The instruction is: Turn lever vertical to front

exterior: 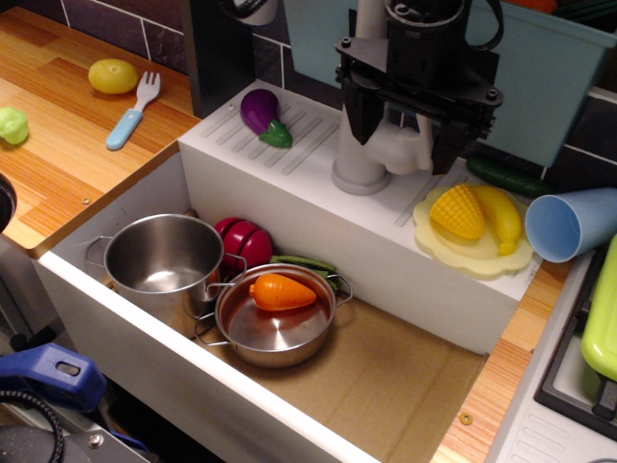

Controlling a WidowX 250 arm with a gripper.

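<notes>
While hand (405, 133) hangs spread over faucet base (359, 166), both black fingers (363, 114) straddle pale lever (403, 147), not visibly clamping; carrot (281, 291) lies in pan (275, 318).

Wooden worktop (67, 164) is being occupied at left by a yellow lemon (114, 75), a fork (133, 111) with white tines and blue handle just beside it, and a pale green item (12, 125) cut off by the left edge. At right, a light blue cup (571, 224) is being seen lying on its side, mouth toward the camera. The sink basin (386, 376) is being held in a cut-out of the worktop, and a narrow strip of wood with a screw hole (467, 420) is being shown at its right.
</notes>
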